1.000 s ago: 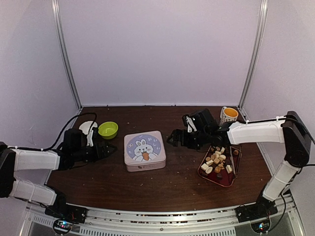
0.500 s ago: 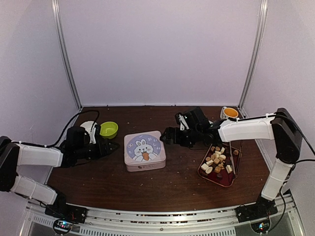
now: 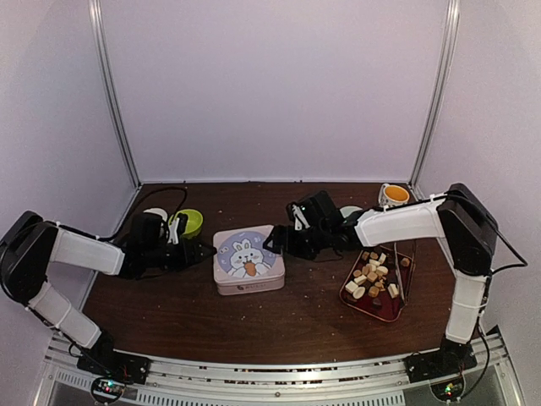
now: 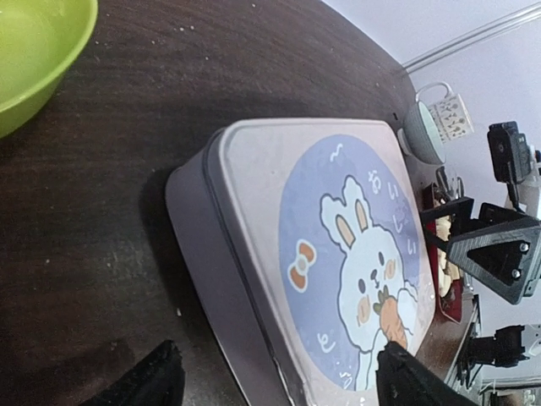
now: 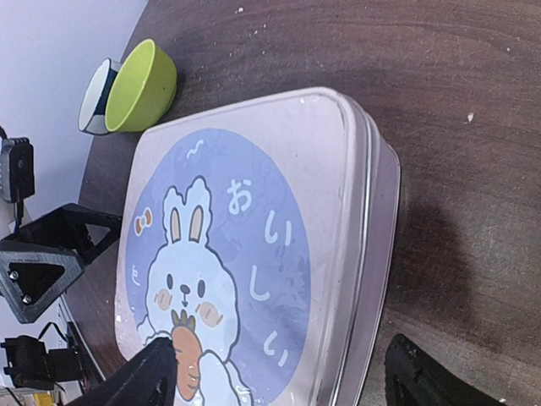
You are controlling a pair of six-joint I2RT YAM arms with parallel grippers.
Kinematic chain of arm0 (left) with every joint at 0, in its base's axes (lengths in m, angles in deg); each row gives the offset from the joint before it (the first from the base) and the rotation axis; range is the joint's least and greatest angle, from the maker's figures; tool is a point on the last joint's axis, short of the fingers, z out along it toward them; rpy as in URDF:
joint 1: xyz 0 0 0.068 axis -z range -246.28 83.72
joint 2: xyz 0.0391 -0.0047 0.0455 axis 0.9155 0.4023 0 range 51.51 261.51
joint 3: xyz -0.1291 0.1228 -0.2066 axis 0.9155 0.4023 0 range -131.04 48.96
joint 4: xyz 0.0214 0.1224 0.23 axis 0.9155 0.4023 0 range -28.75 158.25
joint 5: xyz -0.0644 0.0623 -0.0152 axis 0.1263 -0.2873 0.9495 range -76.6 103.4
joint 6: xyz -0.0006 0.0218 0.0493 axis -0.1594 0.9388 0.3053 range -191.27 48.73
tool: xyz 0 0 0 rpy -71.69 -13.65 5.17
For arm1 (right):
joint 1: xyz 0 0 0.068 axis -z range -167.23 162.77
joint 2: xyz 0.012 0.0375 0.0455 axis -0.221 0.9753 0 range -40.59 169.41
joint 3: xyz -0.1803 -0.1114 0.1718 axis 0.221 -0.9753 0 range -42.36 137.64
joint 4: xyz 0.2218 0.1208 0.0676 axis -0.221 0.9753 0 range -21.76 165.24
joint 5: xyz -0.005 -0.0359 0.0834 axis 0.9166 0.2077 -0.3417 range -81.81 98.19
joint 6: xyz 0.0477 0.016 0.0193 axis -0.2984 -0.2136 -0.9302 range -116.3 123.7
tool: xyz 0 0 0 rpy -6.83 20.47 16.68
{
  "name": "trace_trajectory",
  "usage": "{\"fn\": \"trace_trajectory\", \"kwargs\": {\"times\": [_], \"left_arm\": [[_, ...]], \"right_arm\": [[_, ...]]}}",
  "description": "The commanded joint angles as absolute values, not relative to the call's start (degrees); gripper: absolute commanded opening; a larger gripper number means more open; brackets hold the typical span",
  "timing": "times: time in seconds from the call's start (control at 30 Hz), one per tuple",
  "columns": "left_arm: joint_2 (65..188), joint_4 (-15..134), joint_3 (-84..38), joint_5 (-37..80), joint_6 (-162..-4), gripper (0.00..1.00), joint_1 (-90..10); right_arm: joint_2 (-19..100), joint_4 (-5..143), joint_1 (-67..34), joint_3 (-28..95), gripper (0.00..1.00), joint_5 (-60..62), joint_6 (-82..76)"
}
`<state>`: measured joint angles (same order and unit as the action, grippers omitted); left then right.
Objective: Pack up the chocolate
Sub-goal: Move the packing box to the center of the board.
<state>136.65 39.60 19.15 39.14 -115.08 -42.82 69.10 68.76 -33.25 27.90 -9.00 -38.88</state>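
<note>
The chocolate (image 3: 372, 277), small cream, tan and dark pieces, lies heaped on a red tray (image 3: 390, 310) at the right. A closed pink tin (image 3: 248, 258) with a rabbit on its lid stands mid-table. My left gripper (image 3: 203, 252) is open at the tin's left edge. In the left wrist view one fingertip (image 4: 152, 382) is over the table and the other is over the lid of the tin (image 4: 338, 254). My right gripper (image 3: 272, 244) is open at the tin's right edge, its fingers (image 5: 139, 376) straddling the rim of the tin (image 5: 254, 237). Neither gripper holds anything.
A green bowl (image 3: 188, 222) and a white bowl (image 3: 152, 217) sit behind the left gripper. A patterned mug (image 3: 394, 197) with an orange inside stands at the back right, with another bowl (image 3: 348, 211) half hidden by the right arm. Crumbs dot the dark table.
Both arms have reached inward, from close beside the tin to its left and right edges. Both pairs of jaws have narrowed slightly. The tin and tray have not moved.
</note>
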Motion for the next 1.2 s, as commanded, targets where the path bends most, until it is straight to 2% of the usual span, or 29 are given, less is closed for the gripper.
{"fn": "trace_trajectory", "kwargs": {"times": [0.0, 0.2, 0.27, 0.33, 0.67, 1.17], "left_arm": [[139.76, 35.54, 17.27, 40.74, -115.45, 0.78, -41.26], [144.13, 32.56, 15.47, 43.46, -116.60, 0.63, -40.31], [144.96, 32.05, 14.94, 43.87, -116.90, 0.60, -39.95], [145.64, 31.89, 14.27, 43.86, -116.88, 0.58, -39.47], [151.07, 32.32, 7.79, 44.51, -116.87, 0.54, -35.93], [146.70, 42.81, 5.15, 40.59, -114.86, 0.57, -34.92]], "right_arm": [[71.25, 67.02, -34.00, 29.28, 0.81, -11.18, -41.30], [70.67, 65.76, -34.48, 28.85, 0.72, -11.69, -41.40], [70.45, 66.03, -34.50, 28.96, 0.71, -11.27, -41.22], [70.46, 66.42, -34.46, 29.15, 0.66, -11.38, -40.97], [67.10, 68.22, -34.50, 26.65, 0.65, -8.37, -40.05], [64.73, 73.32, -34.52, 27.82, 0.67, -4.55, -37.46]]}}
